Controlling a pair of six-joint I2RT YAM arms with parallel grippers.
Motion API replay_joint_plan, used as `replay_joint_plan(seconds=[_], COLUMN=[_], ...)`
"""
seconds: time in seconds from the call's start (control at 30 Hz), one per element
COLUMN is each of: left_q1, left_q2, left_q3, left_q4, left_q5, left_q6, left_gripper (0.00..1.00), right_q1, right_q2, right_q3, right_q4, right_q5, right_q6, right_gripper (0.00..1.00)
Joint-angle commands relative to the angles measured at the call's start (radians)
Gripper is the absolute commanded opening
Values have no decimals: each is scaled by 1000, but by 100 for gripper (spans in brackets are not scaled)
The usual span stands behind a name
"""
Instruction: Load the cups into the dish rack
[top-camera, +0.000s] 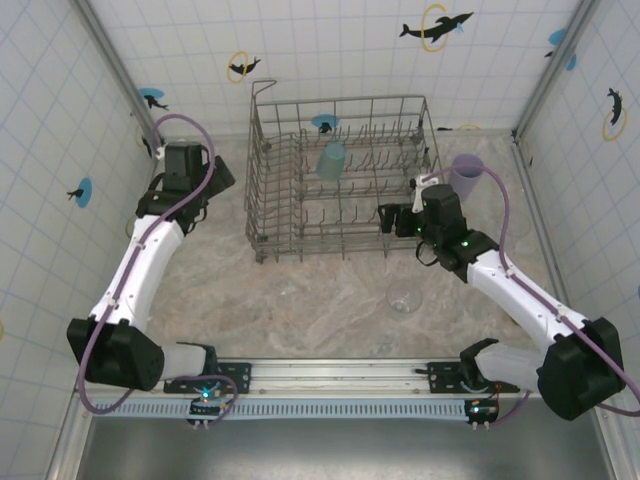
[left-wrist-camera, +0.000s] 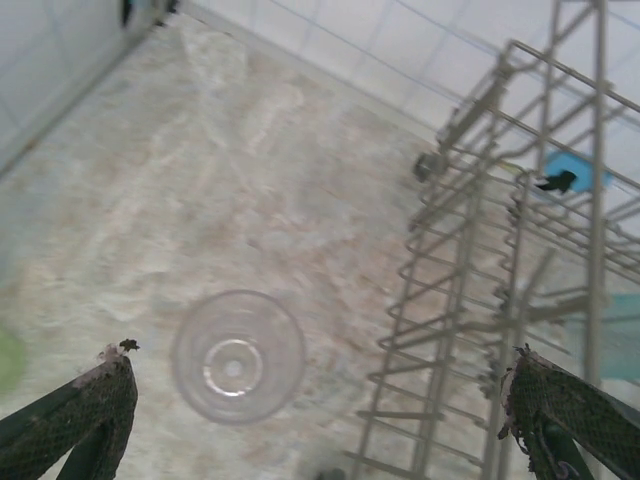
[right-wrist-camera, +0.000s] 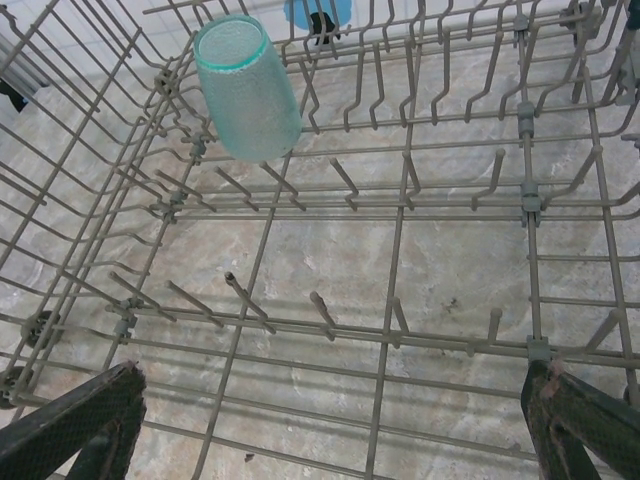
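From above, the dish rack (top-camera: 262, 200) sits far back with a teal cup (top-camera: 331, 160) inside (bare table (top-camera: 300, 300) near it). Left wrist: the left gripper (left-wrist-camera: 318, 365) is wide open over a clear cup (left-wrist-camera: 238, 356), left of the rack's edge. Right wrist: the right gripper (right-wrist-camera: 335, 372) is open and empty over the rack wires.

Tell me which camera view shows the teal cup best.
The right wrist view: the teal cup is close and sharp, among the tines of the dish rack. In the top view it is small inside the rack. In the left wrist view a blurred teal patch behind the wires may be it.
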Motion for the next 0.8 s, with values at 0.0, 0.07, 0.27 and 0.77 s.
replay_joint_plan(seconds=[0.0,0.07,0.27,0.77], left_q1=[34,60,155,283], left_q2=[-34,-26,-8,119], left_q3=[33,36,-16,-44], left_q4=[-80,-104,-96,-66], left_q5=[-81,-92,-60,-41], left_q6=[48,60,86,132], left_gripper=[98,98,97,97], right_q1=[-7,-9,-12,-18], right_q2=[-32,-37,-34,-64], right_q3=[-21,-28,-21,-28], right_q4=[12,17,7,-26], right_q5=[-10,-12,-22,-21], right_q6=[-3,-1,2,2], right_gripper=[100,100,100,100])
